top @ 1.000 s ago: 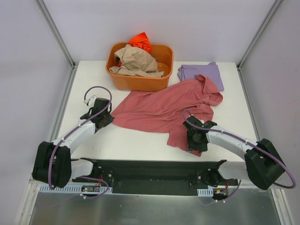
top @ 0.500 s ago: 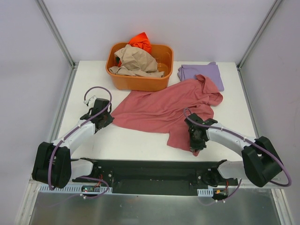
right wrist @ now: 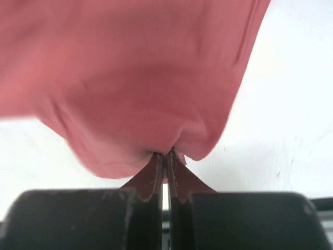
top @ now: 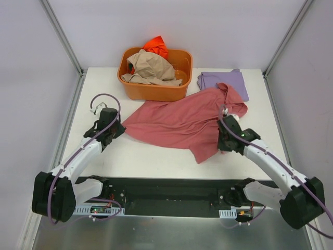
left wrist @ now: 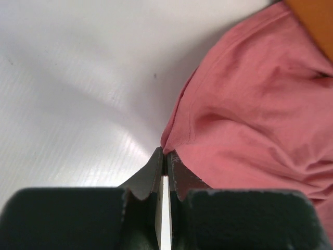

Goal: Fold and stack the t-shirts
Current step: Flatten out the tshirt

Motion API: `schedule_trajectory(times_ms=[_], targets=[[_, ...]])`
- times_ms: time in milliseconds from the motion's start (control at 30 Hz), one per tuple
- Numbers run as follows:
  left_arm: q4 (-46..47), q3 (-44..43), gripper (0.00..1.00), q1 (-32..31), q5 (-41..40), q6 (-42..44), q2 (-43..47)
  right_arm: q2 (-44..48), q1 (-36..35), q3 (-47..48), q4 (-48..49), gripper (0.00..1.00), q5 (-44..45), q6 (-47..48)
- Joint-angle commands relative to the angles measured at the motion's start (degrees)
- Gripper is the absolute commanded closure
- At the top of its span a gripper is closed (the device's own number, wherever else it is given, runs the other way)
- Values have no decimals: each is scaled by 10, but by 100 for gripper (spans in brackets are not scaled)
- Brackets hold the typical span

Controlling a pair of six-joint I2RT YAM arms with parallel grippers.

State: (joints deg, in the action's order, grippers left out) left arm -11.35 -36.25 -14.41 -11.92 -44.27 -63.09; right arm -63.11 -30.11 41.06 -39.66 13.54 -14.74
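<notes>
Left gripper [left wrist: 165, 159] and right gripper [right wrist: 166, 155] each pinched the rose-red shirt [top: 179, 120]; the lavender shirt [top: 223, 82] lay far right. One tub [top: 156, 92], far, held two: tan shirt [top: 151, 67], orange shirt [top: 156, 47].

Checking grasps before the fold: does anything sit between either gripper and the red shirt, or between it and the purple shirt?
Nothing visible. The left gripper and right gripper are both shut on the red shirt, and its far corner lies against the purple shirt. The tub stands at the far end of the table.
</notes>
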Motion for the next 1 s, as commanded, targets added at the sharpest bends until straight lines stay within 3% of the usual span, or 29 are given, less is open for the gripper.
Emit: schedule_trajectory(times_ms=[0,300,600,967], targets=[[7,-59,100,-1,16,10,31,57,41,110,22,100,87,53],[9,-234,100,-1,35,36,56,71,94,361,70,100,172,190],[7,-405,100,-1,61,87,107,28,102,639,70,100,159,348],[-7,-571,100,-1,115,153,161,44,102,859,52,100,-9,398]])
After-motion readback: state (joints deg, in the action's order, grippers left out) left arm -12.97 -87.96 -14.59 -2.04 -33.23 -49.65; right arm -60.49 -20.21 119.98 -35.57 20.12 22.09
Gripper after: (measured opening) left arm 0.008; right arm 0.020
